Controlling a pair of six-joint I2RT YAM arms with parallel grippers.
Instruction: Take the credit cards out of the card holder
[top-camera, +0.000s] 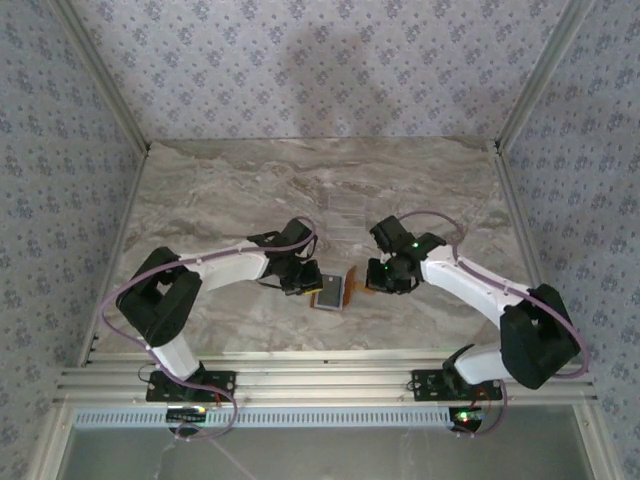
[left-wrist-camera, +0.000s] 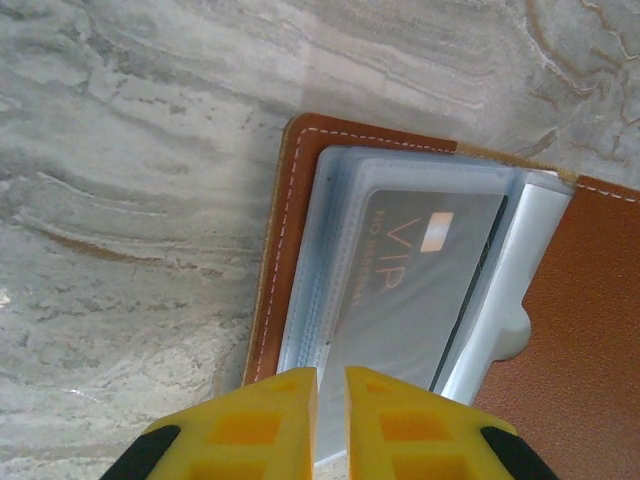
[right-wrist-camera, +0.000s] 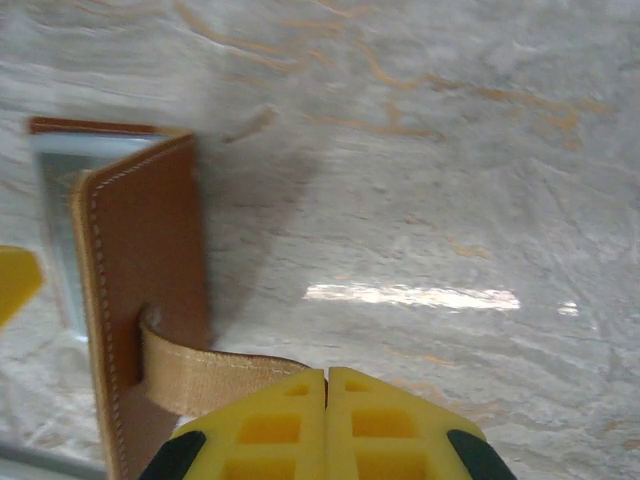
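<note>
While the holder (top-camera: 333, 291) lies open on the worktop (top-camera: 230, 190) between the two arms, toward the near edge, the grey VIP card (left-wrist-camera: 420, 290) sits inside the clear sleeves (left-wrist-camera: 325, 260). No part of it is drawn out yet.

Right fingers (right-wrist-camera: 326, 400): pressed together, with the tab (right-wrist-camera: 215, 378) running in at their tips. It looks pinched. One leather cover (right-wrist-camera: 150, 260) stands on edge beside them.

Left fingers (top-camera: 308, 282): at the holder's left edge, almost together, with a thin slit between them. Pale sleeve shows through the slit in the wrist view. Cannot tell whether they pinch it or hang just over it.

Risks (judgement):
1. The grip lands on sleeve plastic, not the card. Cause: the card sits back in its pocket and the sleeve edge reaches further toward the fingers. A pull would then drag the whole holder or stretch the sleeve.
2. The tab slips from the right fingers. Cause: the hold is at the very end of a thin, bowed strap. With that anchor lost, the holder would follow the left pull and the cover could flop over the card.
3. Several layers are caught at once. Cause: the sleeves stack close at that edge. Cannot count them.
4. The card jams. Cause: the pull is not in line with the pocket mouth. A rounded notch (left-wrist-camera: 515, 332) sits on a different sleeve edge from the one nearest the left fingers, so the opening may face that way.
</note>
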